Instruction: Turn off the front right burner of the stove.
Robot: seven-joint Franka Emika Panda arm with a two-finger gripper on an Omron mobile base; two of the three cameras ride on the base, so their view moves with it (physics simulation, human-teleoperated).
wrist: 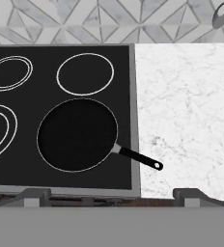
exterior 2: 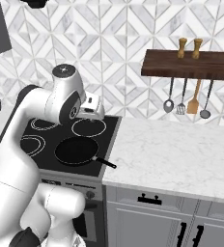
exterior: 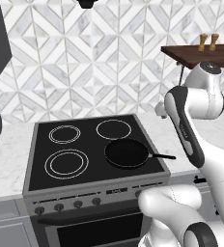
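The stove (exterior: 31, 159) is a grey steel range with a black glass top (wrist: 126, 77). A black frying pan (exterior: 127, 153) (exterior 2: 75, 150) (wrist: 77, 135) covers its front right burner, so only a thin ring shows around the pan's rim. The pan's handle (wrist: 139, 158) points right toward the counter. Small dark knobs (exterior: 59, 207) line the front panel, and one knob (exterior 2: 90, 194) shows by my elbow. My gripper (wrist: 114, 195) hovers above the stove's front edge, looking down on the cooktop. Its fingertips (wrist: 33, 195) stand wide apart and hold nothing. The hand (exterior 2: 92, 108) is high over the front edge of the cooktop.
A white marble counter (exterior 2: 172, 154) runs to the right of the stove, with grey cabinets (exterior 2: 152, 217) below. A wooden shelf (exterior 2: 191, 65) carries two shakers, and utensils (exterior 2: 193, 103) hang under it. My own arm (exterior: 186, 130) rises at the stove's right front corner.
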